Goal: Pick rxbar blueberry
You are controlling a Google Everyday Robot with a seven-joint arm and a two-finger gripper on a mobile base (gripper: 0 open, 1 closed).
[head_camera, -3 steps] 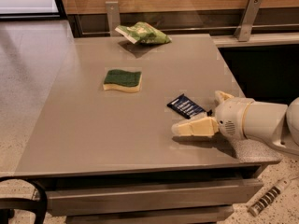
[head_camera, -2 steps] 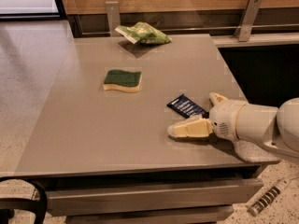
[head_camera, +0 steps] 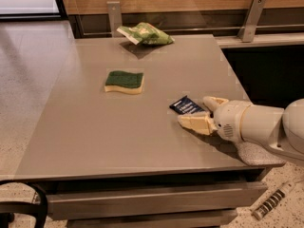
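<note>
The rxbar blueberry (head_camera: 185, 106) is a small dark navy wrapper with white lettering. It lies flat on the grey table (head_camera: 95, 127), right of centre. My gripper (head_camera: 195, 110) reaches in from the right, low over the table, with its cream fingers open. One finger (head_camera: 194, 123) lies just in front of the bar's right end and the other (head_camera: 213, 101) sits just behind it. The bar's right end lies between them. The bar rests on the table and is not held.
A green-topped yellow sponge (head_camera: 124, 81) lies left of the bar, mid-table. A green-and-white snack bag (head_camera: 146, 33) sits at the far edge. Two metal brackets (head_camera: 250, 18) stand behind the table. The table's right edge is just under my arm.
My gripper has moved a little to the left and closer to the bar; its fingers now flank the bar's right end. The bar, sponge and bag have not moved.
</note>
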